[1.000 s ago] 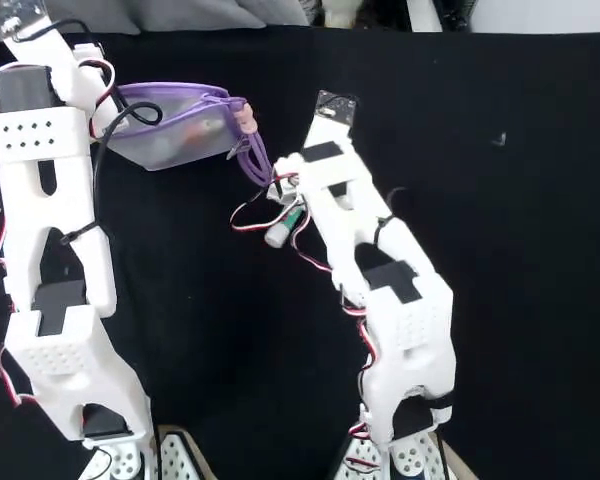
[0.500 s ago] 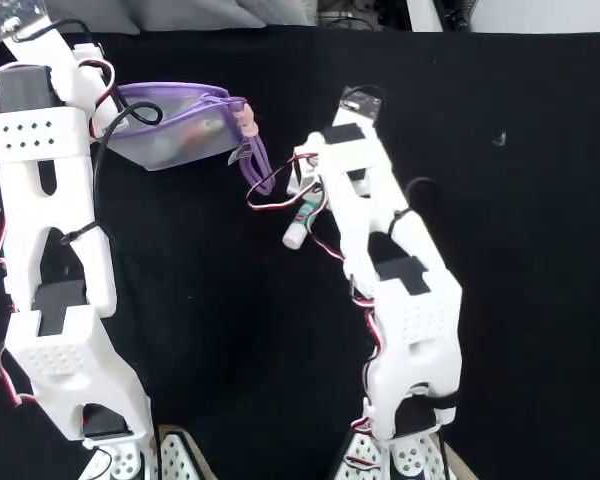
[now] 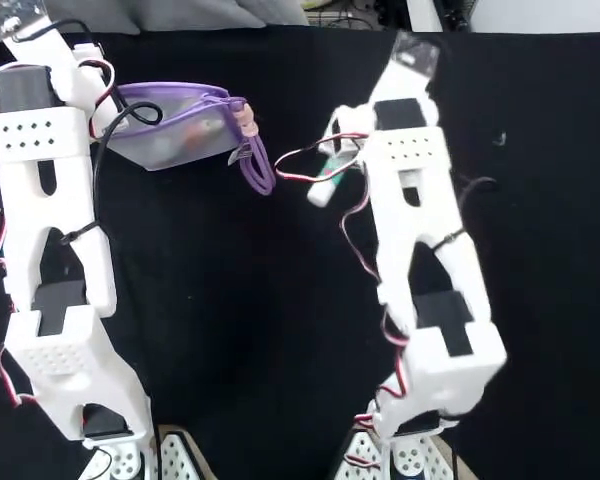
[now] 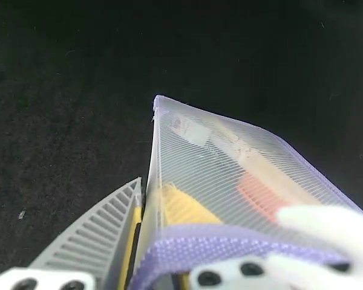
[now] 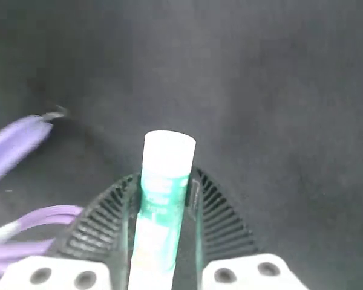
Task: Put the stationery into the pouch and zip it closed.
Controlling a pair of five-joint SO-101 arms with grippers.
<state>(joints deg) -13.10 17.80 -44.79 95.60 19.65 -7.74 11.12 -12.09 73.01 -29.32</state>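
Fingers of the right gripper are closed on a glue stick
Beside it, the left gripper clamps one end of the clear, purple-edged pouch over the black table; yellow and orange items show inside, and the purple strap hangs between pouch and glue stick

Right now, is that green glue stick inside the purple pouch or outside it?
Outside. The glue stick sits clamped in the right gripper, clear of the pouch, which hangs apart from it in the high view.
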